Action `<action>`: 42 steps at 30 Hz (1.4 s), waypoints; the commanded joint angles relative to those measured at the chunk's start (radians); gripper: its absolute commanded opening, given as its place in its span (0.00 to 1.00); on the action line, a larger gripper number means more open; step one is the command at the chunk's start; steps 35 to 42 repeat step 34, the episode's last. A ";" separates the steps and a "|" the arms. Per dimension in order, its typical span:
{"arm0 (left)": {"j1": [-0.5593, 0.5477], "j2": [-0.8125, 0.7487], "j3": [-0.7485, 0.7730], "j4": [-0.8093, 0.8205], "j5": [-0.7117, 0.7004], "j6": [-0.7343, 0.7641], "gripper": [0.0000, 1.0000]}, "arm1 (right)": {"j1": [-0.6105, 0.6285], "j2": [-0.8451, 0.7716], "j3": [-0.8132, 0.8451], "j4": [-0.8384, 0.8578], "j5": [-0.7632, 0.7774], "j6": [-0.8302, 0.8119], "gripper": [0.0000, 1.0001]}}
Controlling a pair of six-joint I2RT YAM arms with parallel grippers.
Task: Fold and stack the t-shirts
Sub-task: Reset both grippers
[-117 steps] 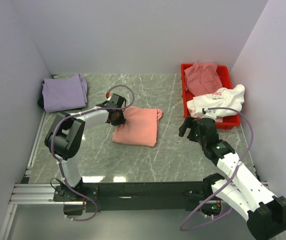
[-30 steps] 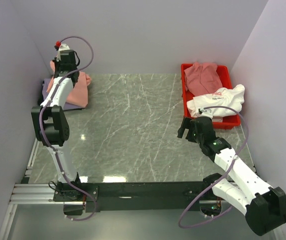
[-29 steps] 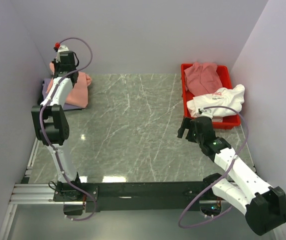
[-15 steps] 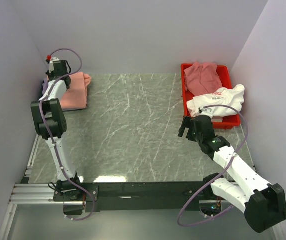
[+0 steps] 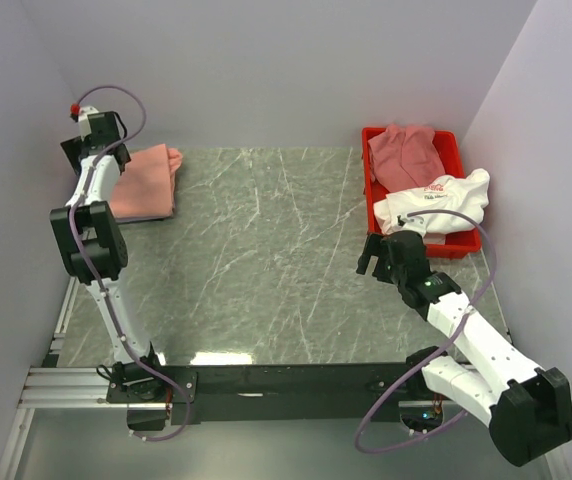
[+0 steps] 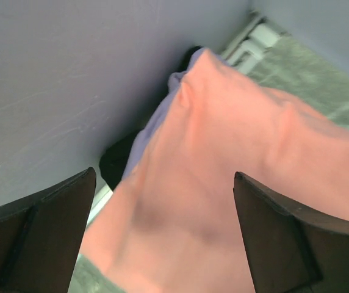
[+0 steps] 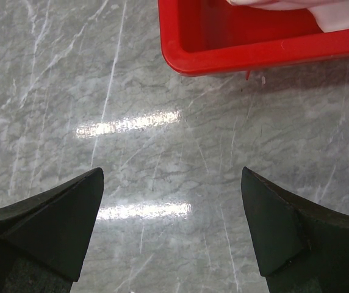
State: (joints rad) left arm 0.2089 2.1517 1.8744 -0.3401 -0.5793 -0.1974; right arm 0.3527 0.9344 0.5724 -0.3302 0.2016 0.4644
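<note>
Left gripper [image 6: 162,207] hung spread wide, holding nothing, over the salmon tee [image 5: 146,180], which lay folded on the lavender tee [image 6: 156,116], far left. Right gripper [image 7: 171,201] gaped empty beside the bin [image 5: 421,250]. I judged the white tee [image 5: 436,200] light and limp; pinch its draped edge.

the overhead view is bright and even, lit softly from above, with only faint shadows under the arms and sharp detail throughout. the polished table [image 5: 296,260] throws back a pale patch of glare near its front edge. in the right wrist view the same gloss shows as two white streaks, the stone veins crisp, while the right gripper [image 7: 171,226] sits dark and soft-edged in the bottom corners. the left wrist view is blurred all over: the salmon-pink t-shirt [image 6: 235,177] looks smeared, no weave showing, and the left gripper [image 6: 162,238] is near black.
</note>
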 commanded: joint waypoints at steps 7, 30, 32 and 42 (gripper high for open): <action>-0.019 -0.338 -0.064 0.065 0.314 -0.146 0.99 | -0.006 -0.062 0.034 0.020 -0.016 -0.006 1.00; -0.462 -1.170 -1.058 -0.079 0.219 -0.675 0.99 | -0.006 -0.241 -0.002 0.036 0.093 0.049 1.00; -0.462 -1.188 -1.060 -0.088 0.202 -0.675 0.99 | -0.006 -0.250 -0.009 0.049 0.105 0.054 1.00; -0.462 -1.213 -1.066 -0.067 0.202 -0.651 1.00 | -0.006 -0.269 -0.012 0.074 0.075 0.054 1.00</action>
